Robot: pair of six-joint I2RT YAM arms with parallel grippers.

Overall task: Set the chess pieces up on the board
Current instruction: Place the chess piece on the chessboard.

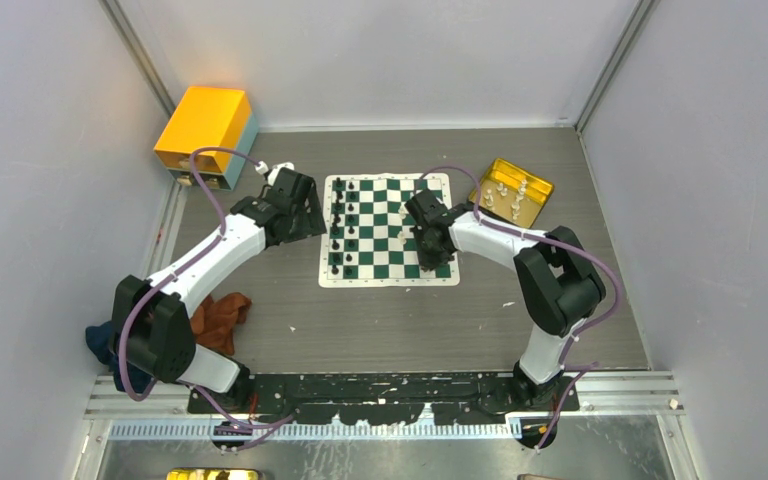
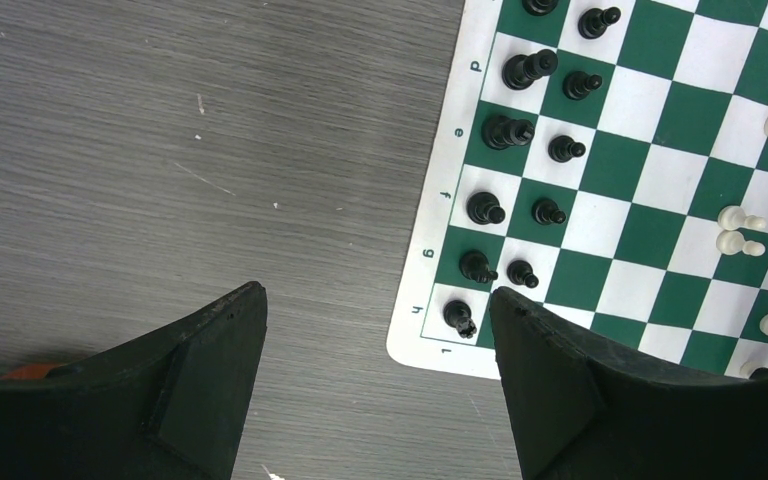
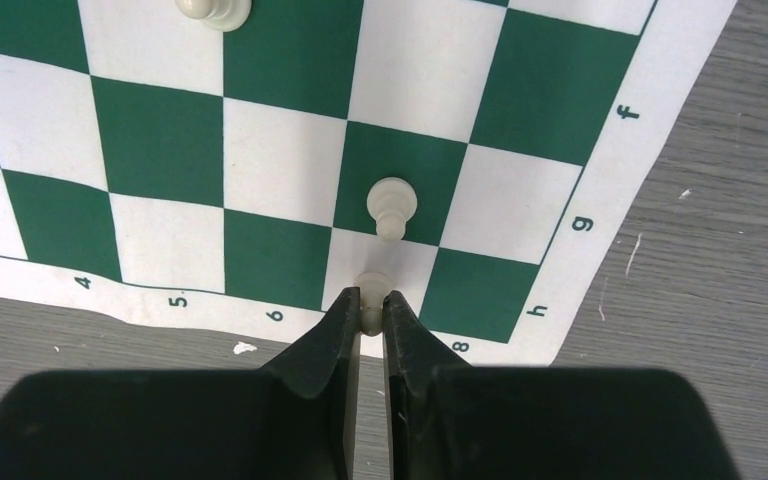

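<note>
The green and white board point(image 1: 388, 230) lies mid-table. Black chess pieces point(image 1: 338, 226) stand in two files along its left side; they also show in the left wrist view point(image 2: 508, 130). My left gripper point(image 2: 378, 305) is open and empty, over the bare table just off the middle of the board's left edge. My right gripper point(image 3: 371, 303) is shut on a cream-white piece point(image 3: 371, 300) over the board's near edge, by the h-file corner. Another white pawn point(image 3: 392, 205) stands one square beyond it. Several white pieces point(image 2: 740, 230) stand on the board's right side.
A translucent yellow tray point(image 1: 515, 190) with several white pieces sits right of the board. An orange-yellow box point(image 1: 206, 130) stands at the back left. Rust and blue cloths point(image 1: 218, 318) lie by the left arm's base. Grey walls close in on three sides.
</note>
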